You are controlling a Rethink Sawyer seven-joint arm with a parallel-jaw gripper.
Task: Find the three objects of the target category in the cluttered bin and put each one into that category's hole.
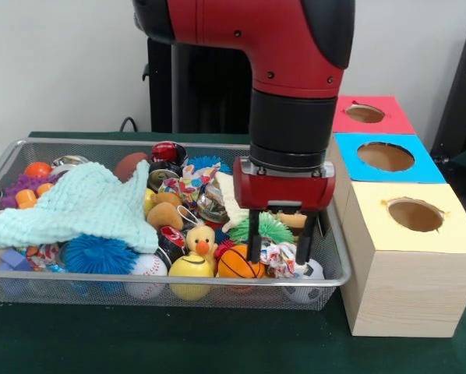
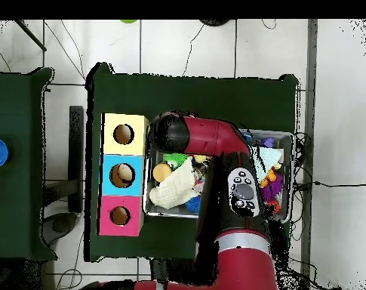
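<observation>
- Lower centre of frame: end effector (image 1: pixel 280 251) released, fingers straddling patterned cloth toy (image 1: pixel 280 257) beside mini basketball (image 1: pixel 239 263) inside wire bin (image 1: pixel 338 257).
- Search-and-pick step, apparently; nothing grasped.
- Next: descend, clench, lift clear toward holed boxes (image 1: pixel 408 249).

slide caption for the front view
Open pincer lowers into toy-filled wire bin beside three boxes with holes.

Bin: silver wire mesh basket (image 1: pixel 7 160), metal, faintly shiny.
Cloth: pale mint knitted cloth (image 1: pixel 77 204), soft, ribbed, matt.
Spiky toy: blue rubbery spiked ball (image 1: pixel 99 254), bristly and matt.
Balls: orange mini basketball (image 1: pixel 236 265), glossy plastic; white stitched baseball (image 1: pixel 147 266), smooth.
Boxes: pale wooden boxes (image 1: pixel 397 288), bare matt grain, topped with smooth yellow, blue and red paper.
Arm: glossy red and black plastic shell (image 1: pixel 248 39).
Worktop: dark green cloth-covered worktop (image 1: pixel 139 343), matt.
</observation>
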